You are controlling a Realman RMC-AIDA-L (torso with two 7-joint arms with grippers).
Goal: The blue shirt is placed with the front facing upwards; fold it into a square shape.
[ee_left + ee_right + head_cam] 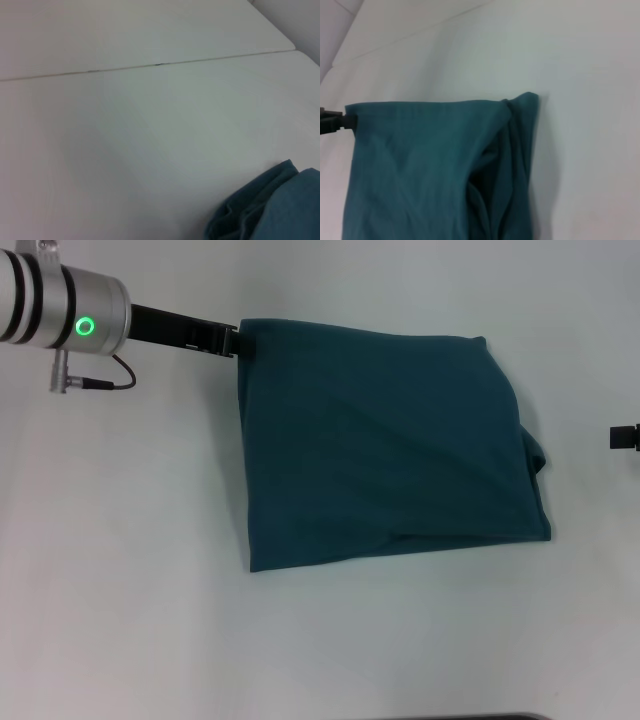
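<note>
The blue shirt (390, 440) lies folded into a rough rectangle in the middle of the white table, plain teal side up, with no lettering showing. My left gripper (236, 340) reaches in from the left and is shut on the shirt's far left corner; creases run diagonally from that corner. The right wrist view shows the same black gripper (332, 122) at the corner of the shirt (420, 165), and loose layers bunch along the shirt's right side. A bunched bit of the shirt (270, 210) shows in the left wrist view. My right gripper (625, 437) sits apart at the right edge.
The white table (130, 590) spreads around the shirt. A thin seam (160, 64) between table panels runs beyond the shirt. My left arm's silver wrist with a green light (85, 326) hangs over the far left.
</note>
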